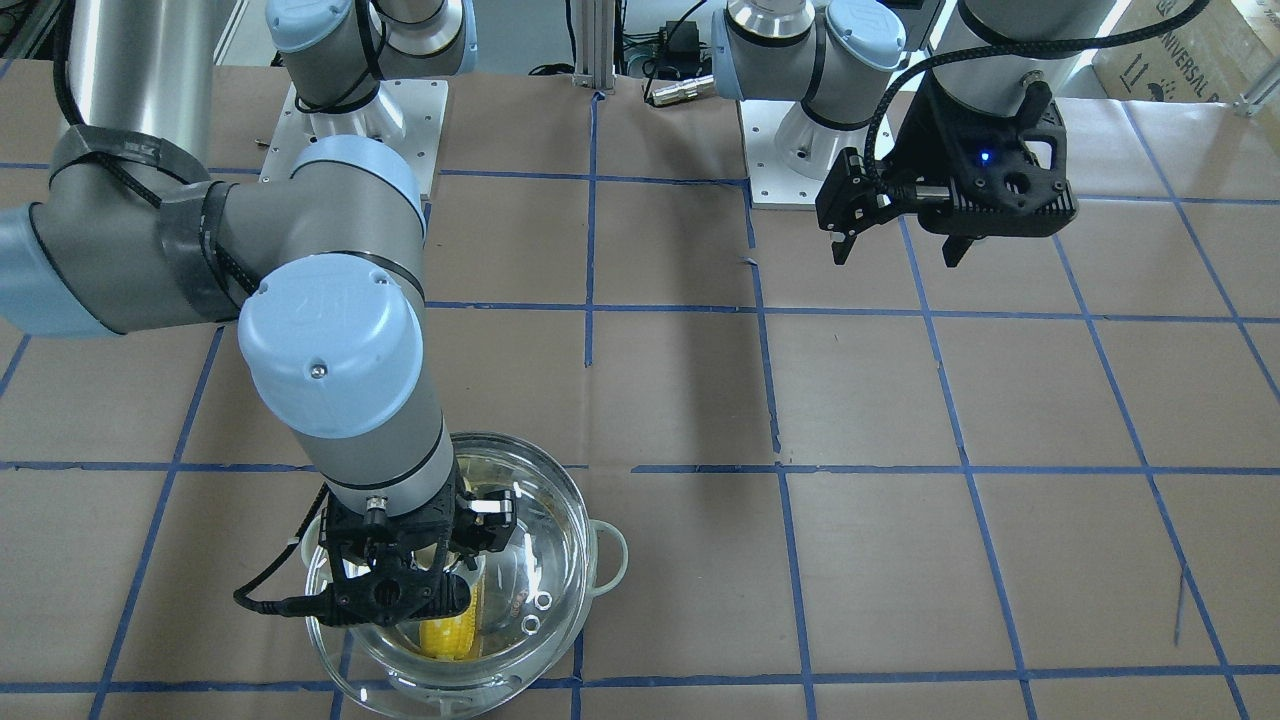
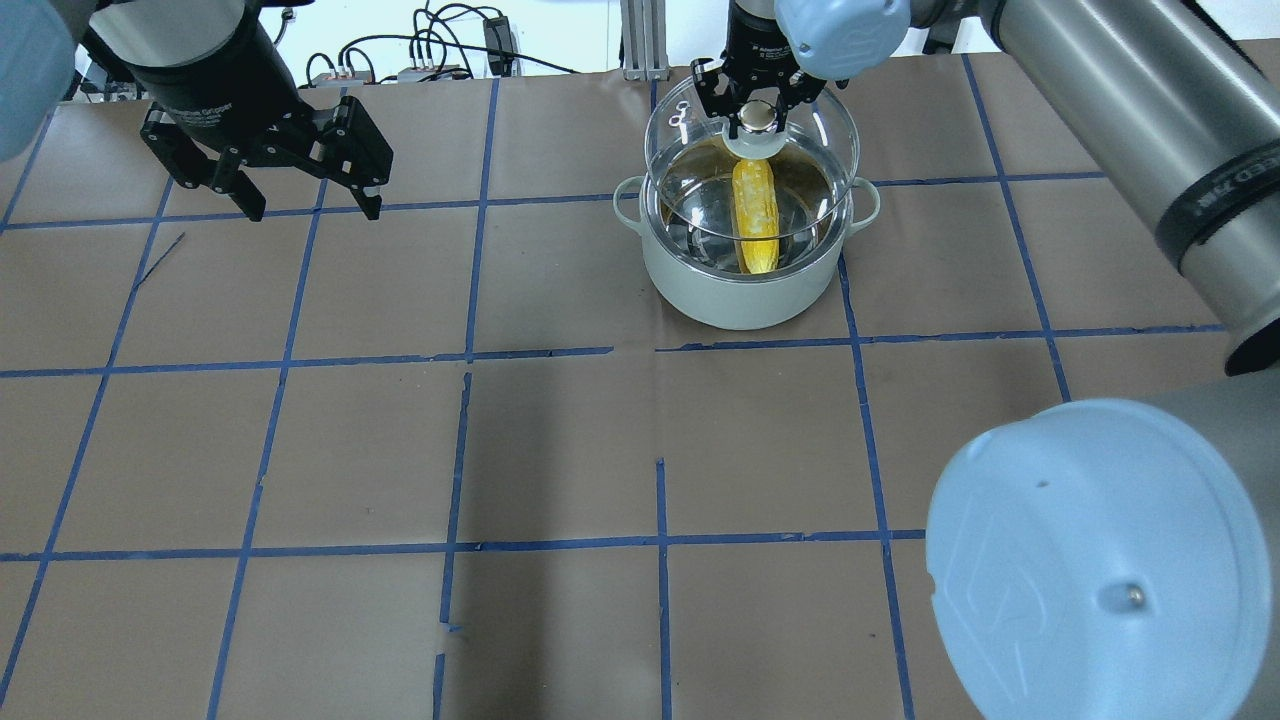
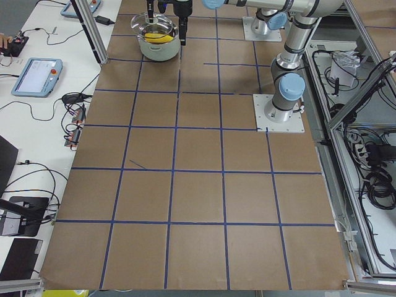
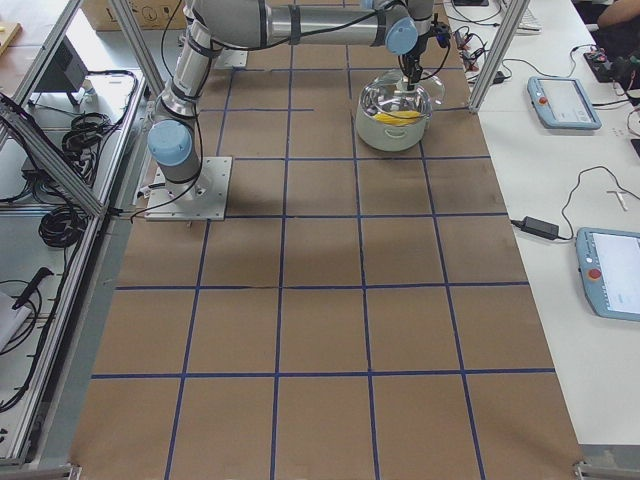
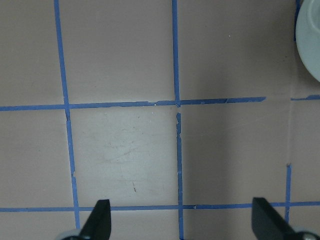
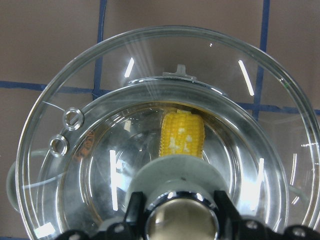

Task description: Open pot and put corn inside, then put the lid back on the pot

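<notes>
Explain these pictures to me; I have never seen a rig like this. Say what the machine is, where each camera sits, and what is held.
This is a robot with two arms, each ending in a two-finger claw, at a paper-covered table. One picture faces the robot, one looks from behind over its shoulders, two from the table's ends, and one camera rides each wrist. A pot stands on the table with a corn cob lying inside. The right claw grips the glass lid by its knob, just above the pot. The left claw hangs open and empty.

Corn (image 2: 754,215) inside pot (image 2: 740,290), lid (image 2: 815,150) just above
</notes>
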You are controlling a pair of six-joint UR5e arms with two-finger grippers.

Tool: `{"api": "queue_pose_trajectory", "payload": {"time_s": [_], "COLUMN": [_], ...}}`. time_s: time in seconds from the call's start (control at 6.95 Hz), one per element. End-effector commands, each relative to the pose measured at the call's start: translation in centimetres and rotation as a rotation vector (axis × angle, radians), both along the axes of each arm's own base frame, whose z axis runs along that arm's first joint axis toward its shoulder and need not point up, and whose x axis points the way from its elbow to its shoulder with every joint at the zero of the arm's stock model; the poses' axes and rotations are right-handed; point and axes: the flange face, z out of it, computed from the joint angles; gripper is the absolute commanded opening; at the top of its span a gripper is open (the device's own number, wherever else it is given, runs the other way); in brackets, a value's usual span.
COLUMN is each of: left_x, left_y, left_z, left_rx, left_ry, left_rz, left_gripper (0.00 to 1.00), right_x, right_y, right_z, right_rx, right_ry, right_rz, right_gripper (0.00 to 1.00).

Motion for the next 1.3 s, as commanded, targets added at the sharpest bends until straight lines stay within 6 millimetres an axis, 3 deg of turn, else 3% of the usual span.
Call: {"api": "queue_pose_trajectory", "payload": {"time_s": [0.0,0.72,1.15], "left_x": [0.0,0.0,0.0], "left_y": [0.0,0.0,0.0], "left_z": [-0.1,-0.2,-0.2], "left_rx": [0.002,0.003,0.003], "left_ry": [-0.001,0.001,0.002], "left_rz": [0.001,0.000,0.000], "left_gripper": [1.00,1.00,1.00], "right_x": [0.5,0.2,0.0], "right_y": [0.0,1.1,1.1], "right_z": [-1.2,-3.2,-2.8], "right_rx": [0.024,0.080,0.081], "right_ry": [0.003,0.007,0.010], "right_rz": [0.007,0.015,0.013], "right_gripper": [0.10,0.10,0.10]}}
